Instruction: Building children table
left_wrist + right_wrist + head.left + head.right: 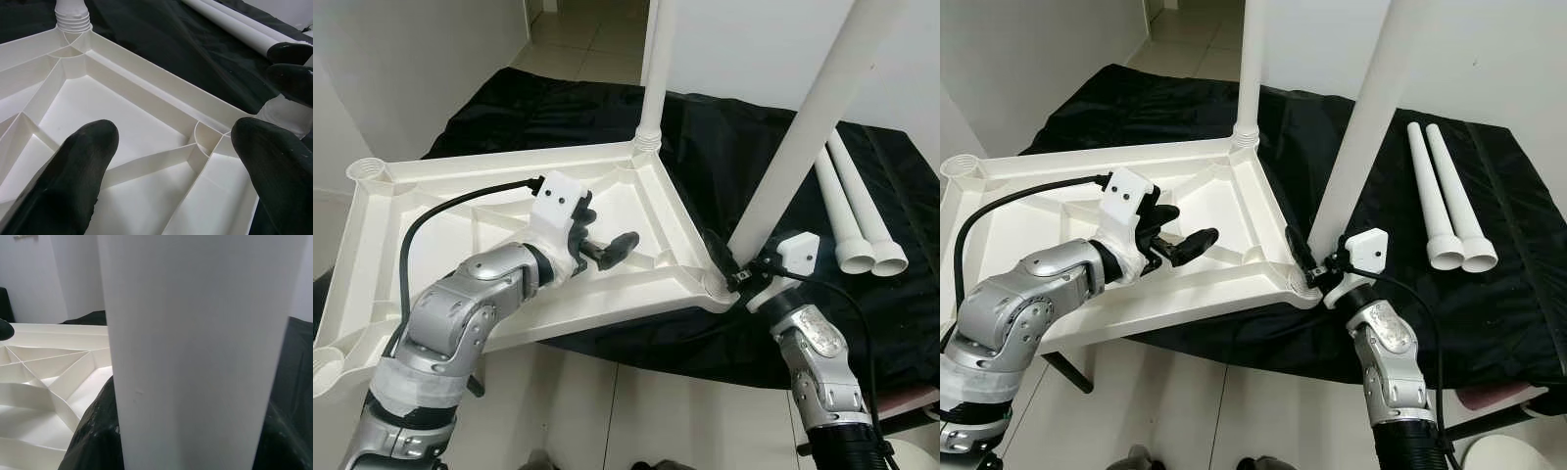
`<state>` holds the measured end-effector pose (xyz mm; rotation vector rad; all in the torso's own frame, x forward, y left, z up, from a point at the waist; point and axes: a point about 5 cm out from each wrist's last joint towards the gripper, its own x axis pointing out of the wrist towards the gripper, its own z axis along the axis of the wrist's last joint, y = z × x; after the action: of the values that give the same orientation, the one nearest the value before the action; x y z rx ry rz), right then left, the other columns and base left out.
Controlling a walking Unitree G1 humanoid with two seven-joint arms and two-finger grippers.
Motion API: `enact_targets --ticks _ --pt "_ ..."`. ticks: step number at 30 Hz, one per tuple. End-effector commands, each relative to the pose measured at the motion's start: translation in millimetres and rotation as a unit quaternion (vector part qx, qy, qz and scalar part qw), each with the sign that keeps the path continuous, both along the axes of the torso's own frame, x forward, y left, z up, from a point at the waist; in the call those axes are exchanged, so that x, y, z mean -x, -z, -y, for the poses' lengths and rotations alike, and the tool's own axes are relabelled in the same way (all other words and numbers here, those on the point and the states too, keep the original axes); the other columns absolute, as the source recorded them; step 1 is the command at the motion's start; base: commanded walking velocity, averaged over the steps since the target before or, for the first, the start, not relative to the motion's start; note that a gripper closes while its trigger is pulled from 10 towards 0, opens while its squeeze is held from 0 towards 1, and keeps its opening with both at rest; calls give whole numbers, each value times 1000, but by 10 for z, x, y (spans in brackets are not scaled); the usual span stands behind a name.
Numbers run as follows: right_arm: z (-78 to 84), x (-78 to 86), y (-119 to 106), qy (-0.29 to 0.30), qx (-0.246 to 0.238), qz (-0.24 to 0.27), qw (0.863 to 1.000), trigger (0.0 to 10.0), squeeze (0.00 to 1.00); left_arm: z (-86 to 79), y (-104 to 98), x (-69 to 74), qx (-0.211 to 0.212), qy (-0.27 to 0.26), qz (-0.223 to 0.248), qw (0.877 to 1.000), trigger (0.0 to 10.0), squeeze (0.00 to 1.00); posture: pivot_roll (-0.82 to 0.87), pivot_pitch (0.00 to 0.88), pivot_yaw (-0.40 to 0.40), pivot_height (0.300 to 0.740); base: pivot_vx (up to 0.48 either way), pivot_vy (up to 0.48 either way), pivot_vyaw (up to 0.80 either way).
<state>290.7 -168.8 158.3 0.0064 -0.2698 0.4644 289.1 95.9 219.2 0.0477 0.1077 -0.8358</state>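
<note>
The white table top (460, 186) lies upside down on a black cloth, ribs facing up. One white leg (656, 69) stands upright in its far right corner socket. A second leg (803, 127) leans in the near right corner socket (210, 139), and my right gripper (736, 269) is shut on that leg just above its base; the leg (195, 333) rises between the dark fingers (93, 431). My left gripper (1185, 227) hovers open over the ribbed underside, its fingers (83, 166) spread wide with nothing between them.
Two loose white legs (1445, 196) lie side by side on the black cloth (724, 147) at the right. Two open corner sockets (367, 171) sit on the table top's left side. Tiled floor lies below the near edge, with white walls behind.
</note>
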Motion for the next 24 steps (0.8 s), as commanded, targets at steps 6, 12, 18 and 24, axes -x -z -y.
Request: enact_targets --ticks 6,12,18,24 --pt "17 -31 359 28 2 -104 994 10000 0 -22 -66 -5 -3 -31 14 999 10000 0 63 100 -44 740 0 0 0" --pt "89 -57 437 65 24 -115 991 10000 0 -29 -68 -1 -2 -34 15 999 10000 0 63 100 -45 740 0 0 0" --pt "131 -71 416 77 26 -104 991 10000 0 -29 -75 2 -1 -33 16 999 10000 0 63 101 -44 740 0 0 0" --pt "110 -53 243 59 -19 -56 997 10000 0 -32 -86 5 1 -33 17 999 10000 0 66 99 -42 740 0 0 0"
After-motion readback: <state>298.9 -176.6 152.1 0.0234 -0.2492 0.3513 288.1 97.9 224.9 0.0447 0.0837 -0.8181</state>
